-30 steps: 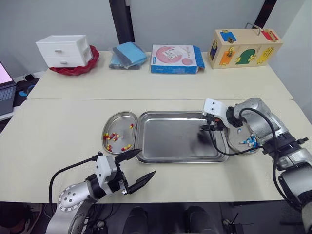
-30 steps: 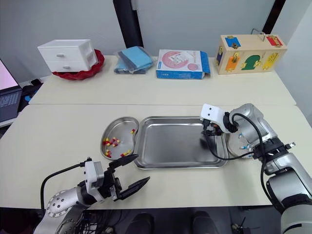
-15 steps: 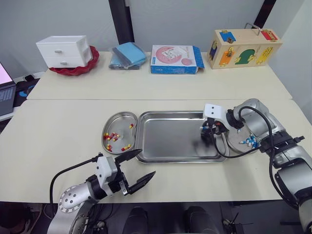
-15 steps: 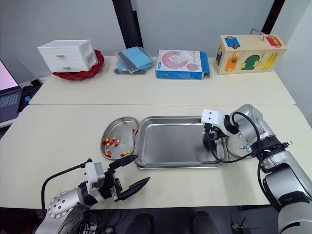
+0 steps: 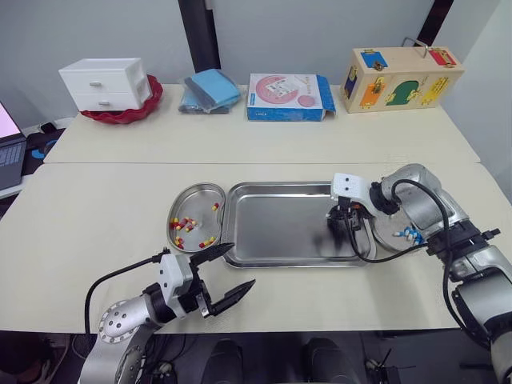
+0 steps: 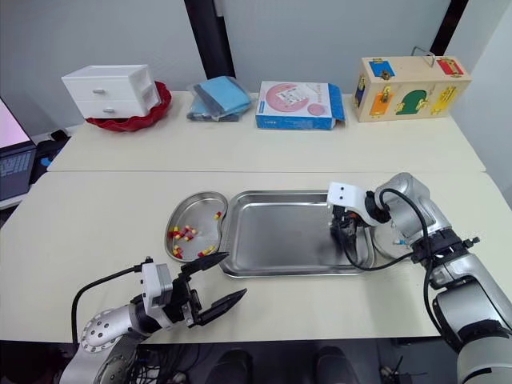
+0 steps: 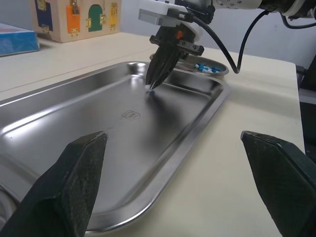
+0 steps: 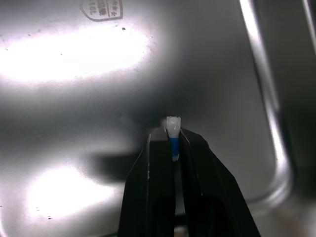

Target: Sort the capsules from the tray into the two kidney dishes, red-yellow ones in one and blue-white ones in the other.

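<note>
A steel tray point(image 5: 280, 228) lies mid-table between two kidney dishes. The left dish point(image 5: 194, 200) holds several red-yellow capsules point(image 5: 182, 226); the right dish point(image 5: 392, 232) holds blue-white capsules point(image 5: 408, 234). My right gripper point(image 5: 342, 232) points down into the tray's right end, shut on a blue-white capsule point(image 8: 173, 133) whose white end sticks out past the fingertips point(image 8: 159, 136), just above the tray floor. My left gripper point(image 5: 226, 276) hangs open near the table's front edge, in front of the left dish, with nothing between its fingers.
Along the far table stand a white drawer box point(image 5: 108, 82) on a red dish, blue cloths point(image 5: 210, 90), a flat blue-pink box point(image 5: 288, 96) and a wooden latch box point(image 5: 400, 78). A laptop point(image 5: 10, 144) sits at the far left.
My right gripper has come down from above the tray's right rim onto the tray floor and shut on a blue-white capsule. The left gripper has stayed in place.
</note>
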